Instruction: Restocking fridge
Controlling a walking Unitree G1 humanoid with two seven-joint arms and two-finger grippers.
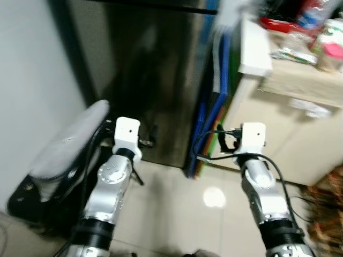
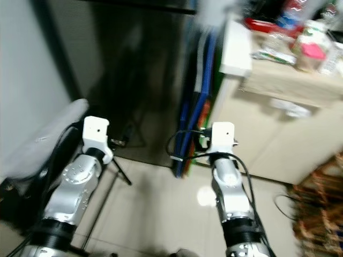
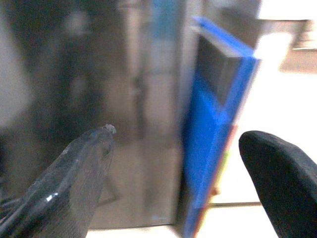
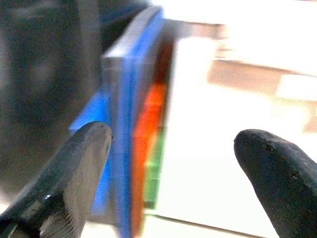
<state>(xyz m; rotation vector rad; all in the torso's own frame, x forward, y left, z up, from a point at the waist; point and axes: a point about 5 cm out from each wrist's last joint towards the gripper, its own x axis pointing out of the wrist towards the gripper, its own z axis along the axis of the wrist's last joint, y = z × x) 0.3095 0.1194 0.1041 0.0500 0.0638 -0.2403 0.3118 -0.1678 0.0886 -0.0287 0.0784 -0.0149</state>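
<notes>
Both arms are held low before the dark fridge (image 1: 144,80), which stands far centre, door shut. Left gripper (image 3: 178,163) and right gripper (image 4: 171,163) hold nothing, fingers spread apart. Blue folded boards (image 1: 214,112) lean between fridge and cream cabinet (image 1: 278,134). Views blurred.

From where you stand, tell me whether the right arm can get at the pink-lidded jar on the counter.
Probably not: the right end effector hangs low by the blue boards, well below the pink-lidded jar.
</notes>
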